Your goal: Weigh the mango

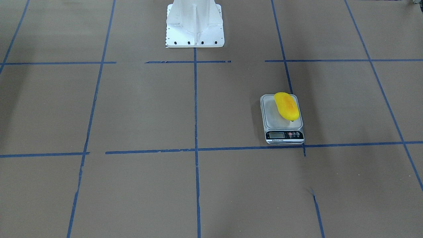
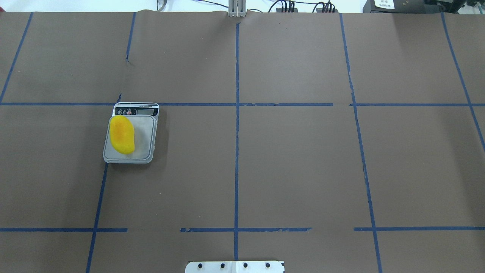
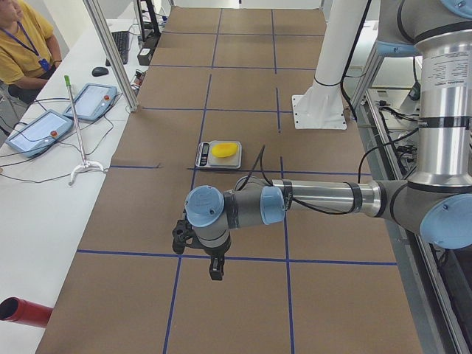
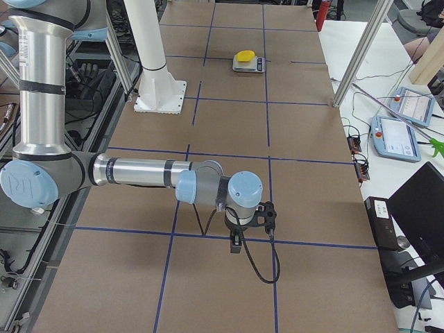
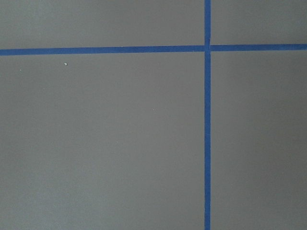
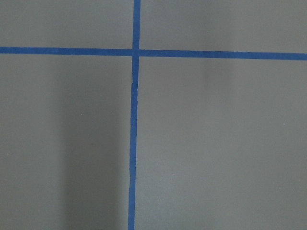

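Observation:
The yellow mango (image 1: pixel 287 105) with an orange blush lies on the platform of the grey scale (image 1: pixel 273 119), on the robot's left half of the table. In the overhead view the mango (image 2: pixel 122 134) lies toward the left side of the scale (image 2: pixel 146 137), whose display faces away from the robot. Neither gripper touches it. My left gripper (image 3: pixel 214 268) shows only in the exterior left view, hanging above the brown paper well away from the scale (image 3: pixel 203 155). My right gripper (image 4: pixel 236 243) shows only in the exterior right view, far from the mango (image 4: pixel 244 55). I cannot tell whether either is open or shut.
Blue tape lines cross the brown paper; both wrist views show only paper and tape. The white robot pedestal (image 1: pixel 195 26) stands at the table's robot side. An operator (image 3: pixel 22 44), tablets (image 3: pixel 37 131) and a red tube (image 3: pixel 22 311) sit beside the table.

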